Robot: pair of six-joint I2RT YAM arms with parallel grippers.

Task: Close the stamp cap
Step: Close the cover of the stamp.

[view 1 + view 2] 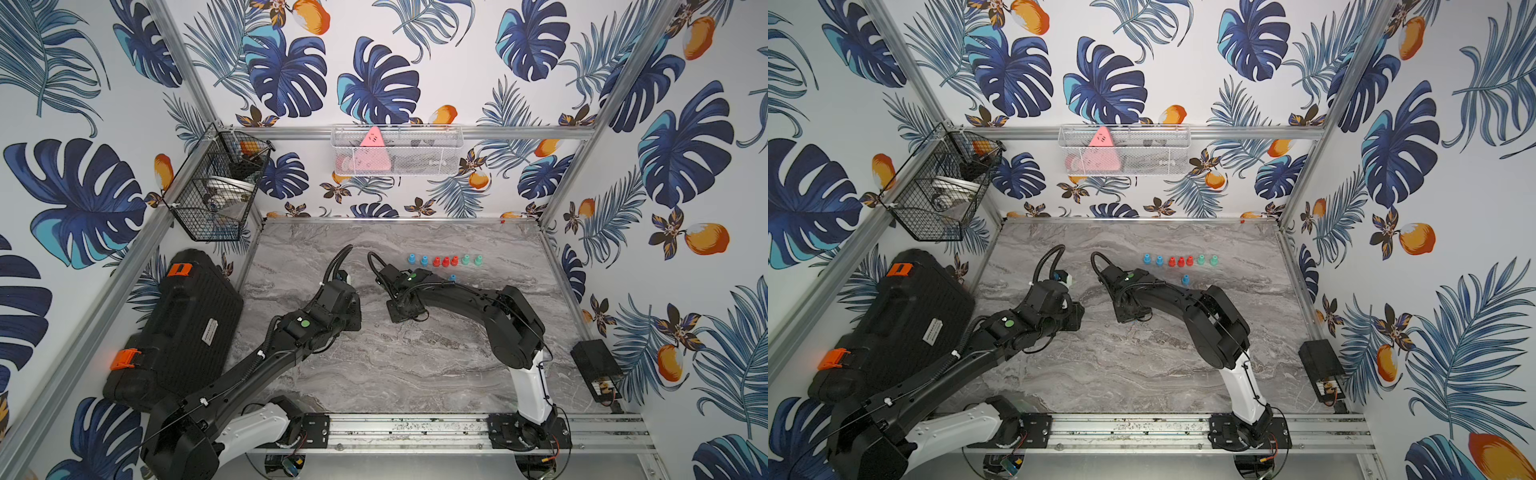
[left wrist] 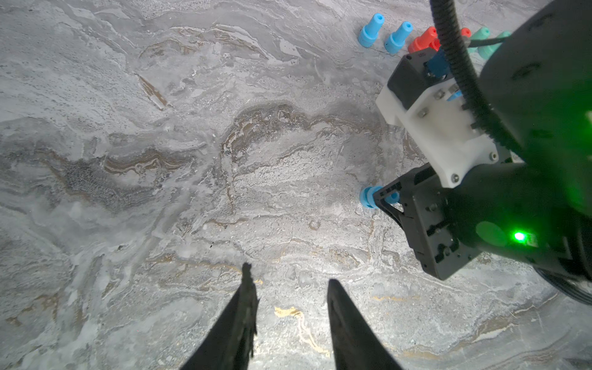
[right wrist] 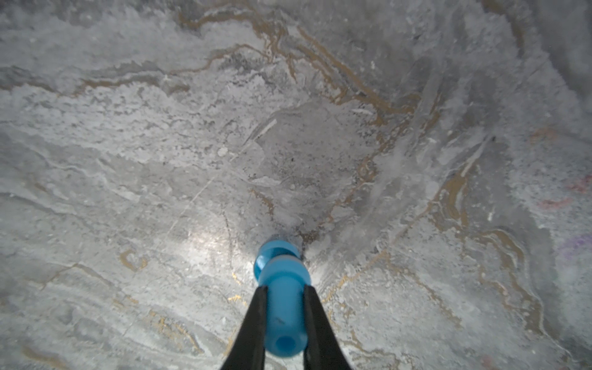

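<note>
Blue stamp (image 3: 283, 315) is clamped in the right gripper (image 3: 285, 288), right wrist view. Both black fingers (image 3: 256, 320) press on its narrow handle, and the handle end with a small hole faces the camera. Wide end points down at the grey marble table (image 3: 144, 128). Darker blue cap (image 3: 272, 253) sits at that wide end, with a thin pale line between cap and stamp body. Fully seated or not, cannot tell.

Left wrist view: left gripper (image 2: 288, 274) has its jaws apart with nothing between, hanging over bare table. Right gripper (image 2: 382, 196) sits low with the blue stamp (image 2: 366, 198) at its tips, cap end at the table. Row of stamps (image 2: 422, 41) is well apart from the held stamp. Its two blue ones are in full view; the red and green ones are partly hidden by the right arm and its cable.

Both top views: row of stamps (image 1: 445, 261) (image 1: 1181, 261) reads two blue, three red, two green, all upright. One loose blue stamp (image 1: 452, 277) (image 1: 1185, 279) stands near the row on the arm-base side, just beside the right arm (image 1: 469, 291). The right wrist hangs near the row's blue end, and the held stamp is hidden under it. Left arm (image 1: 324, 307) is farther from the row, past the right wrist. Jaws not readable from here.
</note>
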